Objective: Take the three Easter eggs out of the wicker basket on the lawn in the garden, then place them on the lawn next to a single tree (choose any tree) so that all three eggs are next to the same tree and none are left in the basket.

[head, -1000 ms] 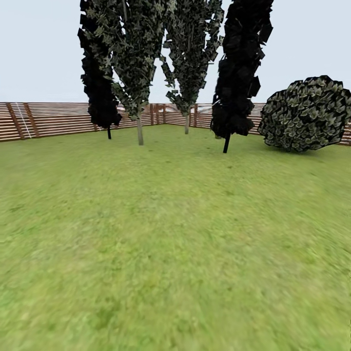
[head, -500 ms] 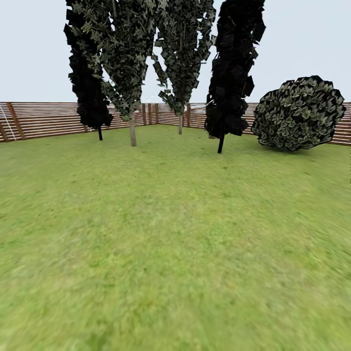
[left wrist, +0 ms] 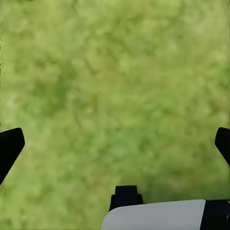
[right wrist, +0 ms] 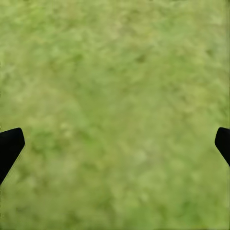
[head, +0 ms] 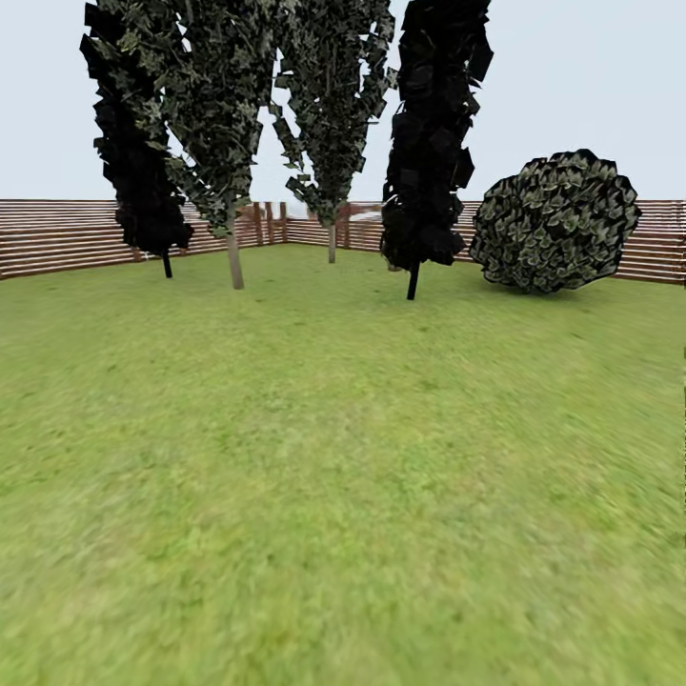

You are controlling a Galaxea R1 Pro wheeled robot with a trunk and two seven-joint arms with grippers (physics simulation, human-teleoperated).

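Meanwhile the whole head view has slid leftward, so the robot is probably turning right, searching. Both the left gripper (left wrist: 115,143) and right gripper (right wrist: 115,143) hang wide over mottled lawn (head: 343,476). Grey-trunked tree (head: 233,257) upper left; round bush (head: 557,221) right; slatted fence (head: 57,233) behind.

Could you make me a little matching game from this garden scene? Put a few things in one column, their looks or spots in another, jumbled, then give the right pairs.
Things:
1. bush
2. fence
3. lawn
4. left gripper

Descriptions:
A. mottled green, spreading across the foreground
B. round and leafy, standing right of the trees
C. brown horizontal slats along the far edge
D. dark fingertips wide apart over grass

Pairs: 1-B, 2-C, 3-A, 4-D
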